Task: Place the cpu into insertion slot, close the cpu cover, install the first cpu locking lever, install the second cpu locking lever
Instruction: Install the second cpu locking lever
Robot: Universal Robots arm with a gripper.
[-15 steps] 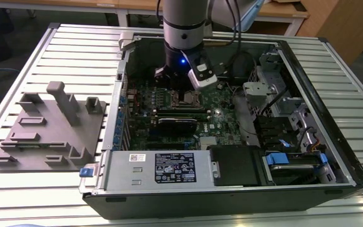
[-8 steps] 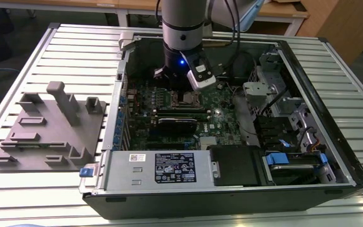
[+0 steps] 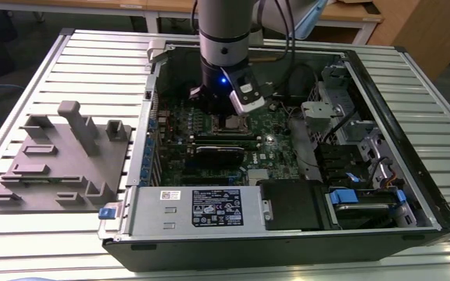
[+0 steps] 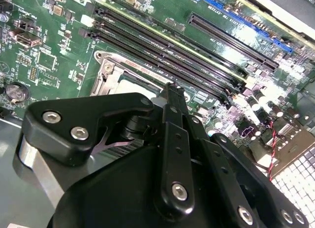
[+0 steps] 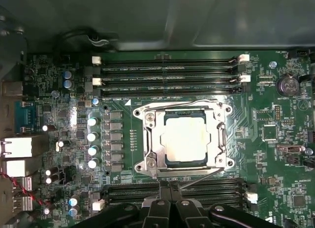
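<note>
You see the matte silver square cpu (image 5: pixel 186 142) seated inside the shiny metal cpu cover (image 5: pixel 186 140); gripper (image 5: pixel 170 188) narrow beside it.

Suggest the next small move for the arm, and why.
Probably nudge the wire lever down toward the board. The chip sits in the socket with the metal frame over it, and the end effector is beside that lever, which looks angled out.
</note>
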